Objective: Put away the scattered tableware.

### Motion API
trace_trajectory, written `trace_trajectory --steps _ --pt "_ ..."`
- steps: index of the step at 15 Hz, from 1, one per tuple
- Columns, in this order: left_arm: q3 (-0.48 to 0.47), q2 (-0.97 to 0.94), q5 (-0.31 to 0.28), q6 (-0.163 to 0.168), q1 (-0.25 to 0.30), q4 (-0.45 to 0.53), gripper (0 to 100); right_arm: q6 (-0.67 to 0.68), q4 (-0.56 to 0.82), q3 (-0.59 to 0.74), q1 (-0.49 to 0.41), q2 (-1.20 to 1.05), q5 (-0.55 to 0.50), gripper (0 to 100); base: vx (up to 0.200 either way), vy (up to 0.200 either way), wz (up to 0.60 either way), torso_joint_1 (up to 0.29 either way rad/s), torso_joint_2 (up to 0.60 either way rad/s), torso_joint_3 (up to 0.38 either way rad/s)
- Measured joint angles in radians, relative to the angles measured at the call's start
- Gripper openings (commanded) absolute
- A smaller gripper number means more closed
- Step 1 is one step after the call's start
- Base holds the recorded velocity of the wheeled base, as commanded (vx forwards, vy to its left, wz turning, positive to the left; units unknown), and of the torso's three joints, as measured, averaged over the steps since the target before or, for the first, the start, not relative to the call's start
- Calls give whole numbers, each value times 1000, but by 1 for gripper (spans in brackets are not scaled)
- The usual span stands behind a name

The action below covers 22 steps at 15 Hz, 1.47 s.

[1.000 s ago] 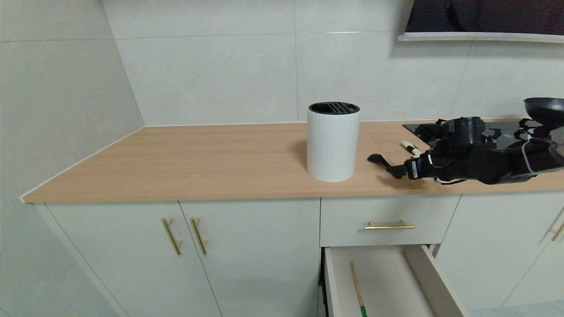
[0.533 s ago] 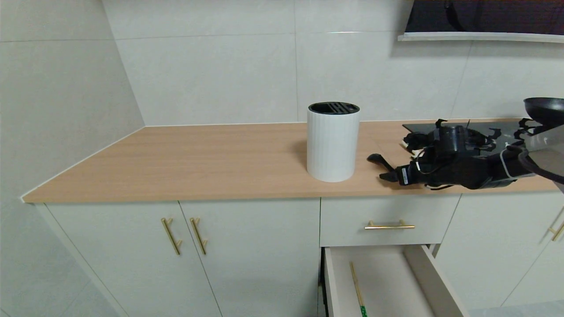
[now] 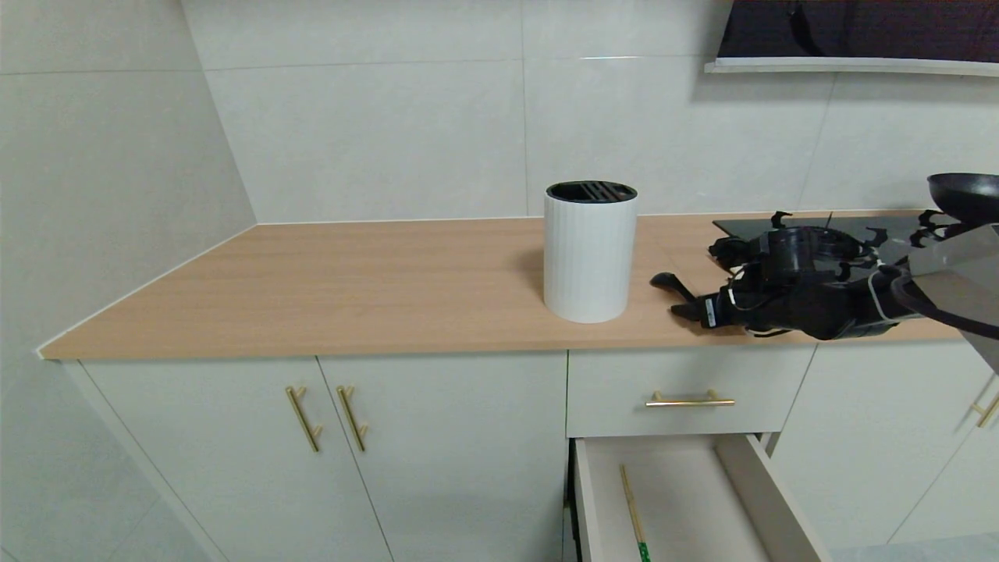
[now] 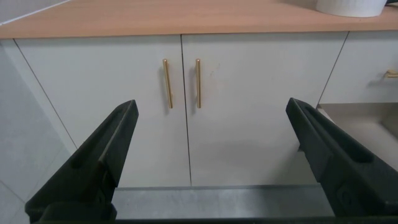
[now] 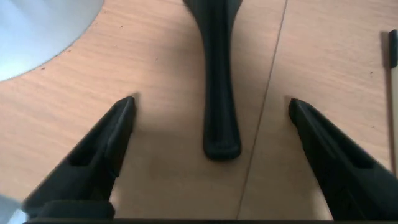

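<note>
Right gripper (image 5: 211,104) straddles black handle (image 5: 220,74) (untouched) — head view: open drawer (image 3: 687,499).

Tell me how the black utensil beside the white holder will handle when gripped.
The black utensil: likely rigid, handle lying straight on the counter. Smooth, narrow handle may slip in the open right claw. Slim, so probably light.

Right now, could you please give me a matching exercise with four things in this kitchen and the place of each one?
Things: 1 white holder; 2 black utensil; 3 chopsticks; 4 black pan.
Places: a in the open drawer; b at the cooktop; c upright on the counter; d lying flat on the counter.
Pairs: 1-c; 2-d; 3-a; 4-b.
</note>
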Motion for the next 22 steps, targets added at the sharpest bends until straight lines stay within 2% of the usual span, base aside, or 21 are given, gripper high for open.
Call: trace_trajectory --steps 8,15,19,22 --pt "0 0 0 0 0 0 100 20 5 0 2 2 -3 0 0 0 0 0 0 0" --pt "0 0 0 0 0 0 100 194 68 43 58 -108 -144 0 0 0 0 0 0 0" --pt "0 0 0 0 0 0 100 271 131 214 106 -322 -212 0 0 0 0 0 0 0" --pt "0 0 0 0 0 0 100 329 251 363 144 -511 -221 0 0 0 0 0 0 0"
